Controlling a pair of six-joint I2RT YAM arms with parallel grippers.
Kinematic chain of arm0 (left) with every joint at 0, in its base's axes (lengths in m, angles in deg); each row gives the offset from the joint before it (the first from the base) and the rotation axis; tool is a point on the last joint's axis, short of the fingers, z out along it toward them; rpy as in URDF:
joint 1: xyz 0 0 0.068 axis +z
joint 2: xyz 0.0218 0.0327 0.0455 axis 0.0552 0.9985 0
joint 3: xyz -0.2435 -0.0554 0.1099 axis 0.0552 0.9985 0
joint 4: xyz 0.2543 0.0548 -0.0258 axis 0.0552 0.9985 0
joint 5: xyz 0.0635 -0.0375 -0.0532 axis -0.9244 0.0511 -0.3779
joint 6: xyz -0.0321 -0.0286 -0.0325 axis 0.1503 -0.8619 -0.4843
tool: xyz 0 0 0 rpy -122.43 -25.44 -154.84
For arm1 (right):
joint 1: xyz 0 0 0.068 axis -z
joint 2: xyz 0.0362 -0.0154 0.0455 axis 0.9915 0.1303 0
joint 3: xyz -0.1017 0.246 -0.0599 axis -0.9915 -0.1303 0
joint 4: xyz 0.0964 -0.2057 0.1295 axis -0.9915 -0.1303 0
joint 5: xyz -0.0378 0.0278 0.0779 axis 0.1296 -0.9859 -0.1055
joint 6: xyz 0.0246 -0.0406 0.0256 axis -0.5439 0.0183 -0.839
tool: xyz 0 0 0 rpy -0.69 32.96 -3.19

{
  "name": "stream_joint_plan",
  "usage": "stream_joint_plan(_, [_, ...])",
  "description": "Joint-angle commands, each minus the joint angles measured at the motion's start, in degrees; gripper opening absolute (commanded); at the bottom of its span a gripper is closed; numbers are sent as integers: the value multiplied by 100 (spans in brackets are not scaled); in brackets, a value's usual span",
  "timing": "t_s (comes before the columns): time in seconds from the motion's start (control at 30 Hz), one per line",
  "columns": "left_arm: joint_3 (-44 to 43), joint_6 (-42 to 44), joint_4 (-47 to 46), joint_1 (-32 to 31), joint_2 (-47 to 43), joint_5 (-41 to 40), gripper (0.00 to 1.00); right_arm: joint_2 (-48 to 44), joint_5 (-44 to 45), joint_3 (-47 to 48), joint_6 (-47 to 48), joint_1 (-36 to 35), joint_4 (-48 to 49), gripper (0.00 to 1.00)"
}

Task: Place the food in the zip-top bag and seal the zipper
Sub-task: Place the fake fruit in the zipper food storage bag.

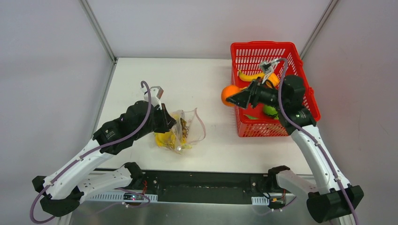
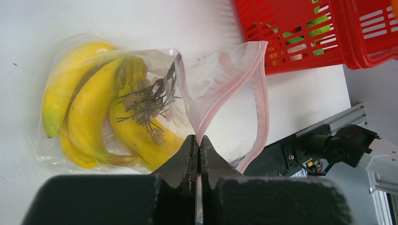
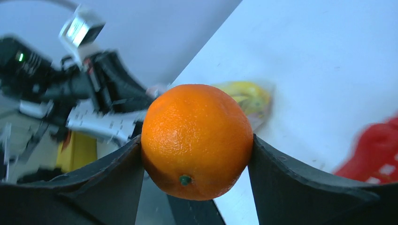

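The clear zip-top bag [image 1: 180,131] lies left of centre with yellow bananas [image 2: 89,112] and a dark stemmy piece inside. Its pink-red zipper [image 2: 234,84] stands open in a loop. My left gripper [image 2: 198,140] is shut on the bag's zipper edge; it also shows in the top view [image 1: 169,122]. My right gripper [image 1: 234,99] is shut on the orange [image 3: 197,140] and holds it in the air just left of the red basket [image 1: 300,56]; the orange also shows in the top view [image 1: 230,93]. The bag shows blurred behind the orange [image 3: 251,101].
The red lattice basket holds a banana [image 1: 251,76], an orange piece [image 1: 272,80] and green pieces [image 1: 270,111]. It also shows in the left wrist view [image 2: 300,33]. The table's near edge and black rail [image 1: 202,180] lie below the bag.
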State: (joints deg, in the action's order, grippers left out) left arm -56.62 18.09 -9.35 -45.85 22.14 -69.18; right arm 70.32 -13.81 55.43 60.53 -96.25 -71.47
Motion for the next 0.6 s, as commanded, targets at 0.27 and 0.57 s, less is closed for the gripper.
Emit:
stream_joint_plan(0.27, [-118,-141,-311,69,-33,220,0,640,49,831,1856,-2361,-1259,51])
stream_joint_plan(0.57, [-125,-159,-312,68,-124,261,0,1601,1484,1482,2238,-3498,-1810,52])
